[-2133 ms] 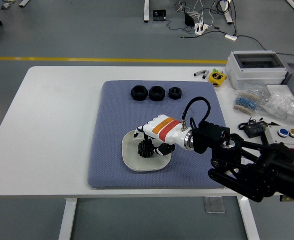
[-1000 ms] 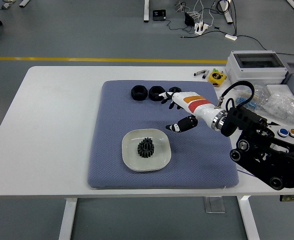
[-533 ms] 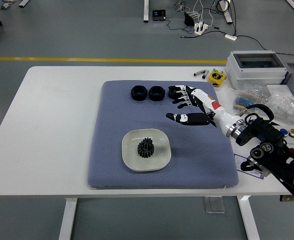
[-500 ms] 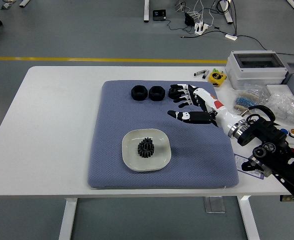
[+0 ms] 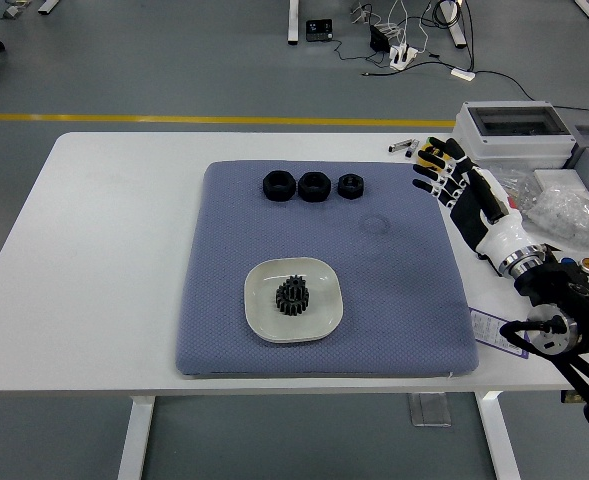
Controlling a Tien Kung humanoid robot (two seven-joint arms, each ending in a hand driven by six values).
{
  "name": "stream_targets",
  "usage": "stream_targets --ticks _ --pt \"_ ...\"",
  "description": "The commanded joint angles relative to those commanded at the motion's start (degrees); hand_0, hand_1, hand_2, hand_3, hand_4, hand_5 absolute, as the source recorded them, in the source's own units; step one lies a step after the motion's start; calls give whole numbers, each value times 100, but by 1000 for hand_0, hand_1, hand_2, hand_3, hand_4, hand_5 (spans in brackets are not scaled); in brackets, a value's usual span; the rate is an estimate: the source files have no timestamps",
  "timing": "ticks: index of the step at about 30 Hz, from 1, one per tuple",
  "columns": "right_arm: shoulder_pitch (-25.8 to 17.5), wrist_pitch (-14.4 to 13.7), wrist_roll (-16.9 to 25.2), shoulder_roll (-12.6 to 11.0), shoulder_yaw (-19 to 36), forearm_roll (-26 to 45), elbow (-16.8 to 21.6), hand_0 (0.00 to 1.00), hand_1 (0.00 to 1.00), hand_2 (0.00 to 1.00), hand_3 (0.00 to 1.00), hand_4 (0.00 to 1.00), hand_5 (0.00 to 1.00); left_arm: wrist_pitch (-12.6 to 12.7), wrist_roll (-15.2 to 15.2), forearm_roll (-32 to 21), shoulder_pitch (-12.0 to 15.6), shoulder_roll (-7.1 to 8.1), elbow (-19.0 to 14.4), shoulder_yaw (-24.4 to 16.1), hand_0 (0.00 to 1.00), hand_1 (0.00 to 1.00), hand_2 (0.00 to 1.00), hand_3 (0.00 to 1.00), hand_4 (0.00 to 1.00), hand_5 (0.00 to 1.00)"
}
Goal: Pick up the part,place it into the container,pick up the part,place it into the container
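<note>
A black gear (image 5: pixel 293 295) lies in the white dish (image 5: pixel 317 323) on the blue mat (image 5: pixel 224 260). Three black nut-like parts stand in a row at the mat's far edge: one on the left (image 5: pixel 278 185), one in the middle (image 5: pixel 314 185), a smaller one on the right (image 5: pixel 350 185). My right hand (image 5: pixel 454 180) is open and empty, fingers spread, over the mat's right edge, well to the right of the three parts. The left arm does not show.
A grey lidded box (image 5: pixel 514 135), a yellow tape measure (image 5: pixel 432 154), bags of small parts (image 5: pixel 564 212) and a panel with coloured buttons (image 5: pixel 586 266) crowd the table's right side. The mat has a round dent (image 5: pixel 376 224).
My right hand let the gear go in the dish, reached up beside the small right part, then drew back right to the mat's edge, empty. The three parts have not moved.
</note>
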Motion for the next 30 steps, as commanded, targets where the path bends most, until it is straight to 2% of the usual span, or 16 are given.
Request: stream_targets --ticks 3,14,17,18,22,30 --pt "-82 11 12 7 90 238 -85 854 811 848 855 998 792 -4 3 18 5 2 0 -1 710 623 642 563 615 693" --pt "-327 33 -15 1 341 8 -269 908 830 855 851 998 838 -12 -5 0 15 7 0 36 710 628 642 563 614 694" --pt "-386 23 -44 -11 467 -268 -290 908 830 855 851 998 838 -13 -12 -29 9 9 0 56 710 628 642 563 614 694" --pt "-402 11 -54 -10 538 -447 -299 983 844 864 860 998 846 -12 -15 -43 4 8 0 65 709 628 642 562 614 695" --pt "-461 67 -114 -24 713 -1067 -317 983 844 864 860 998 846 -13 -21 -90 -5 11 0 93 709 628 642 562 614 695" --pt "-580 98 -142 -51 851 -1205 -359 997 851 870 874 998 853 -17 -32 -161 -17 5 0 149 709 633 642 563 614 695"
